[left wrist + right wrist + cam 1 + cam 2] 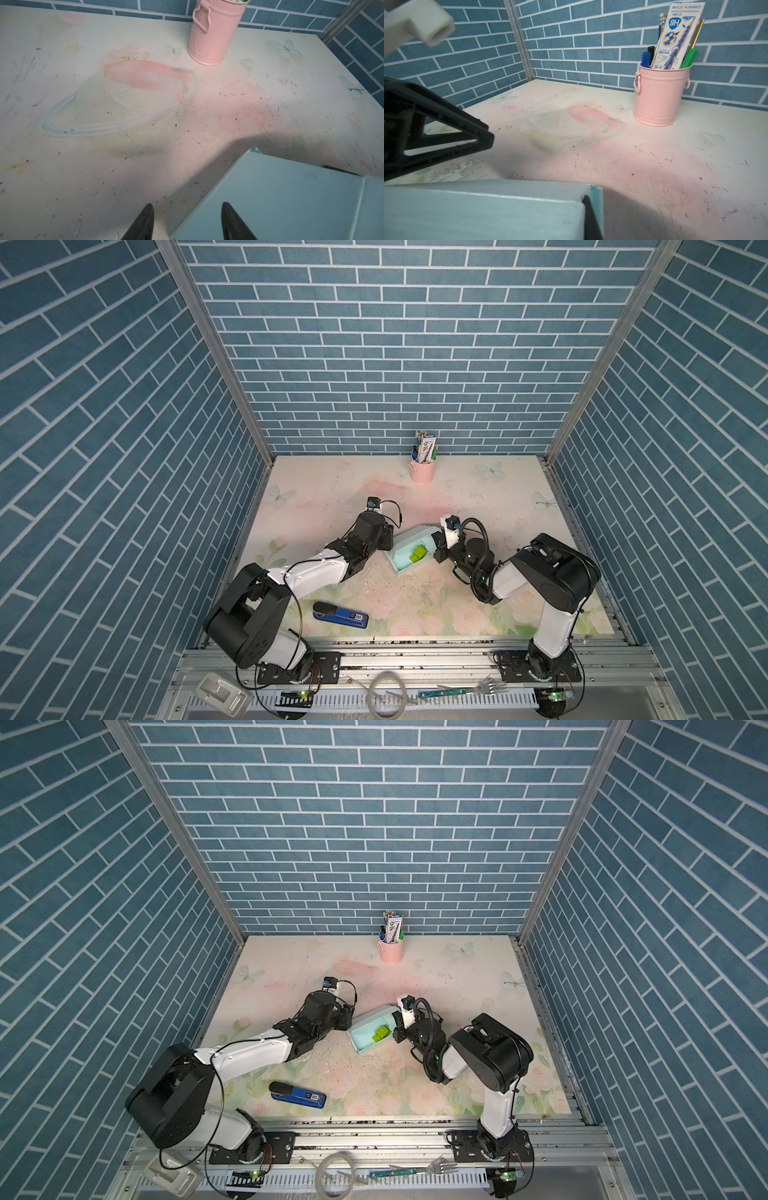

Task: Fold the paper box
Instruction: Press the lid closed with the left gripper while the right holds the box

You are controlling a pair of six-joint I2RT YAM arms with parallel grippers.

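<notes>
The paper box (402, 558) (365, 1039) is pale mint card, sitting mid-table as a shallow open tray turned at an angle. A small bright-green brick (417, 553) lies inside it. My right gripper (435, 542) (584, 202) is shut on the box's right end wall. One black finger (589, 218) shows against the card (488, 207); the other is hidden behind it. My left gripper (390, 540) (187, 204) stands open at the box's left side. One fingertip (228, 212) is over the card panel (291, 197), the other over the table.
A pink pen pot (422, 470) (660, 97) stands at the back wall. A faded ringed design is printed on the mat behind the box. A blue stapler (340, 616) lies at the front left. A fork and a tube ring lie on the front rail.
</notes>
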